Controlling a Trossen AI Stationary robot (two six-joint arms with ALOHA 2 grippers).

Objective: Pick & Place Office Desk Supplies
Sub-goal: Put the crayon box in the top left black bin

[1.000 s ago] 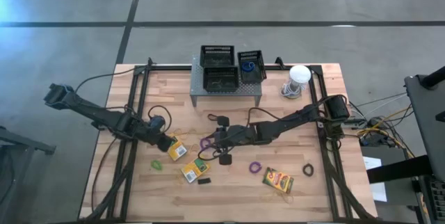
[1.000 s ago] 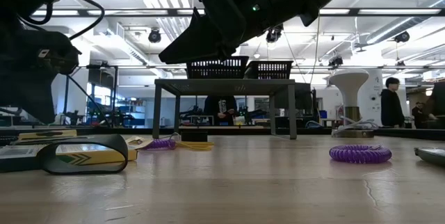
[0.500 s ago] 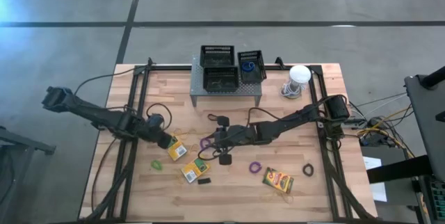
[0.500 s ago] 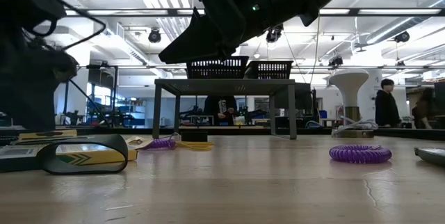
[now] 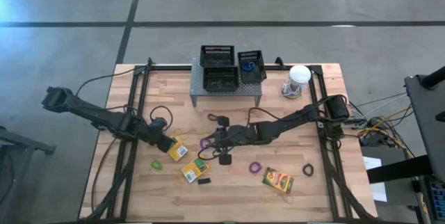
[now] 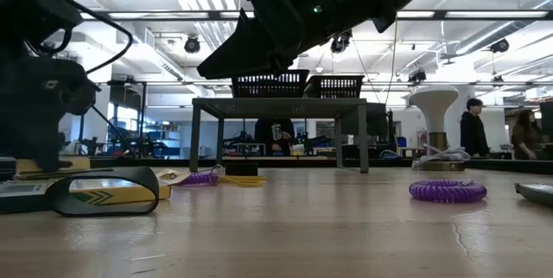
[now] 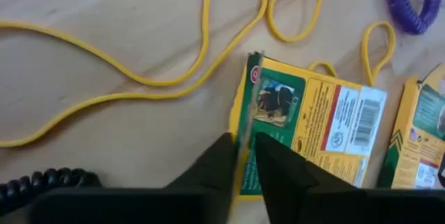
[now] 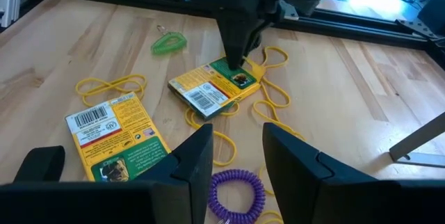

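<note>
My left claw (image 7: 242,156) is down at the left-centre of the table (image 5: 320,189), its two fingers nearly together and pinching the edge of one crayon box (image 7: 309,126); the right wrist view shows that box (image 8: 217,85) tipped up slightly under the claw (image 8: 236,57). Yellow rubber bands (image 7: 139,78) loop on the wood around it. A second crayon box (image 8: 118,137) lies flat nearer my right arm, and a third (image 5: 278,180) sits toward the near right of the table. My right claw (image 8: 236,156) hangs above the middle of the table, fingers parted and holding nothing, with a purple coiled band (image 8: 236,188) just beneath it. Three black lattice baskets (image 5: 217,56) stand on the grey perforated shelf (image 5: 226,93) at the far edge.
</note>
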